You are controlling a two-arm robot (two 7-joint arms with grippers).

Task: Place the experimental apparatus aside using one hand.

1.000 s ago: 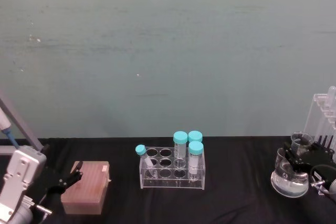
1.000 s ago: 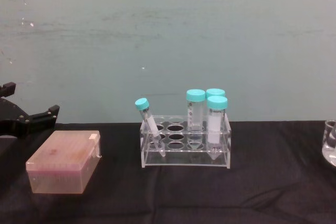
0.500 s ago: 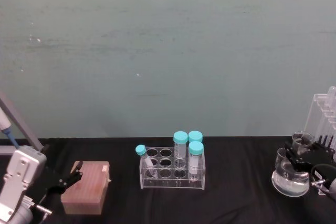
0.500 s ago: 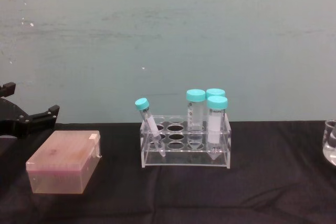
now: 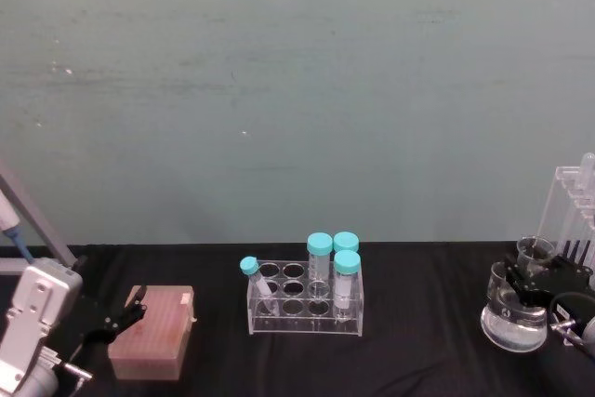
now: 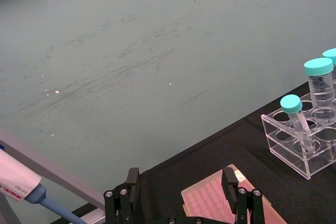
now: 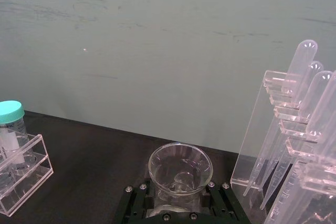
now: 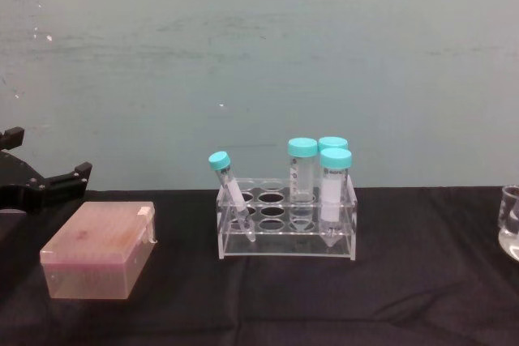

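The conical flask (image 5: pixel 512 321), part-filled with clear liquid, is being held at the far right of the black table (image 5: pixel 428 341). The right gripper (image 5: pixel 519 279) is being kept closed on its neck. In the right wrist view the black fingers (image 7: pixel 137 199) are being pressed against either side of the neck, just under the flared mouth. The tall acrylic rack of long tubes (image 5: pixel 576 200) is standing just behind the flask, near the gripper.

The step in hand is judged to be the carrying of the flask aside. For this to be done well, the flask is best kept upright and moved slowly, so that the liquid is not slopped. The grip on the smooth glass neck should be kept firm. Room should be left on the side of the tall rack, since it could be knocked by the wrist. The base should be set flat before the fingers are parted.

The left gripper (image 6: pixel 181 195) is being held parked at the left, its fingers spread wide beside the pink tip box (image 5: pixel 152 332). The centre rack of teal-capped tubes (image 5: pixel 305 306) is being left well apart.
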